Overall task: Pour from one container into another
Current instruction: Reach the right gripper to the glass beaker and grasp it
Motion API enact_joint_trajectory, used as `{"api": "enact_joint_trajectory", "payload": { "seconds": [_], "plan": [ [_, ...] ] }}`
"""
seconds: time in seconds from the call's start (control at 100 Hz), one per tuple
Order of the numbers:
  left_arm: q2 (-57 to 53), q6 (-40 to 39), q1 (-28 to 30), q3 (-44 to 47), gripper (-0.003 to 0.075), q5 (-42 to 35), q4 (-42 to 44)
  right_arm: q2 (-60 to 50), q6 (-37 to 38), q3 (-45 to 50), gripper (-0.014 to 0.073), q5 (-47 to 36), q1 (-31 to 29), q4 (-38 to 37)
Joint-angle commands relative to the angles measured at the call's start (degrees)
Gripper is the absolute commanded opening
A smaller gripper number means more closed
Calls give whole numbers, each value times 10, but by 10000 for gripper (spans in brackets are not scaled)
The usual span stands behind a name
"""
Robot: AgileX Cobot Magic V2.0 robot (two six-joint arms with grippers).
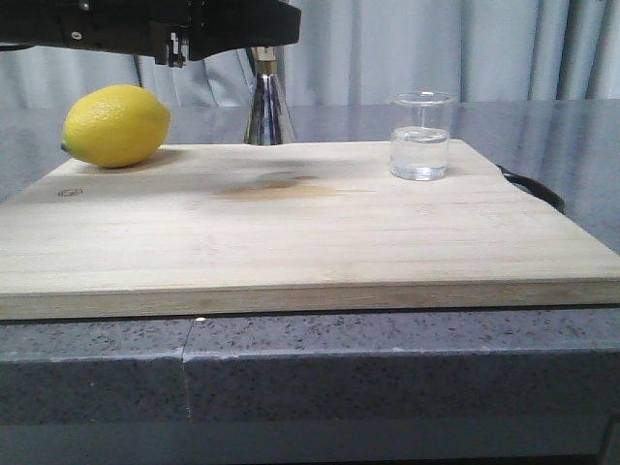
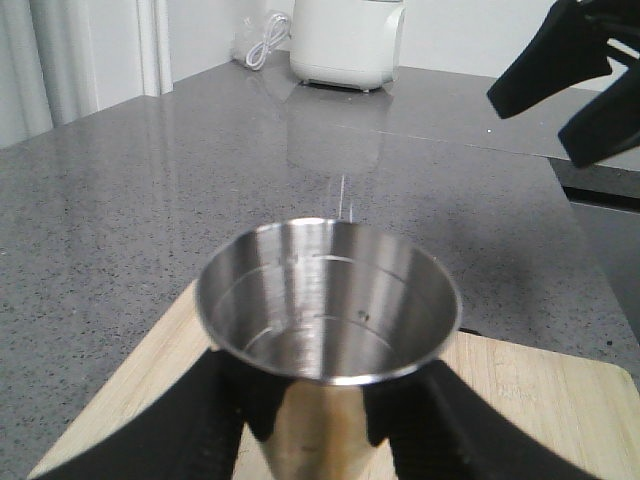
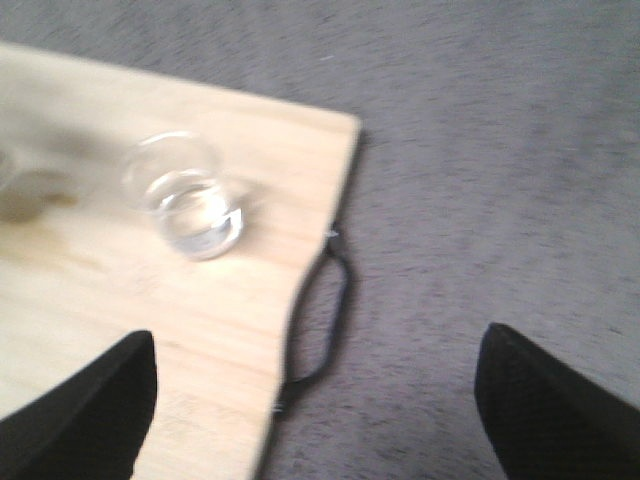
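The steel jigger (image 1: 266, 111) stands upright at the back edge of the wooden board (image 1: 291, 232). My left gripper (image 2: 315, 415) is shut on the jigger's (image 2: 330, 305) cone below its open mouth, and the left arm (image 1: 174, 29) hides its top in the front view. The clear glass beaker (image 1: 419, 136) holds clear liquid and stands at the board's back right, untouched. My right gripper (image 3: 315, 400) hovers open above the board's right edge, apart from the beaker (image 3: 185, 195). Its black fingers (image 2: 545, 65) also show in the left wrist view.
A yellow lemon (image 1: 116, 126) lies at the board's back left. A black loop handle (image 3: 320, 320) sticks out from the board's right side. A white appliance (image 2: 345, 40) stands far back on the grey counter (image 2: 120, 200). A damp stain (image 1: 281, 186) marks the board's middle.
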Motion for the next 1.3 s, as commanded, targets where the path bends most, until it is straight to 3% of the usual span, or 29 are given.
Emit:
{"api": "enact_joint_trajectory", "payload": {
  "seconds": [0.0, 0.25, 0.36, 0.69, 1.0, 1.13, 1.29],
  "plan": [
    [-23, -6, -4, -18, 274, 52, -56, 21, -6, -37, 585, -9, 29, -11],
    [-23, -6, -4, -18, 274, 51, -56, 68, 8, -48, 585, 12, 57, -21],
    [-23, -6, -4, -18, 274, 51, -56, 72, 9, -26, 585, -24, 63, -18],
    [-23, -6, -4, -18, 274, 51, -56, 72, 9, 123, 585, -320, 114, 11],
    [-23, -6, -4, -18, 274, 51, -56, 77, 53, 272, 585, -689, 174, 12],
    [-23, -6, -4, -18, 274, 51, -56, 114, 116, 284, 585, -756, 177, -23],
    [-23, -6, -4, -18, 274, 51, -56, 168, 118, 284, 585, -838, 177, -35]
  ]
}}
